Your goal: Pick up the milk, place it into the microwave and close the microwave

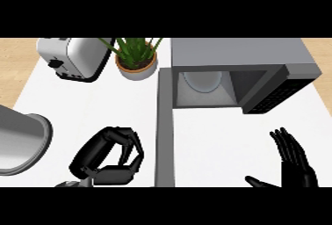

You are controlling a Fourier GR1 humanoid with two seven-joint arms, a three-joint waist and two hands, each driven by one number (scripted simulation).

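Judging the milk not yet placed inside the microwave, I kept my left hand curled around the carton beside the open door, ready to put it in.

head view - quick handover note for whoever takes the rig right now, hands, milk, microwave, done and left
Left hand: fingers curled, low on the counter beside the open door; it holds the milk.
Right hand: open, fingers up, resting at the view's lower right.
Milk: in the left hand, only partly visible.
Microwave: door open, only its turntable inside.
Done: the pickup.
Left: milk into the microwave, close the door.
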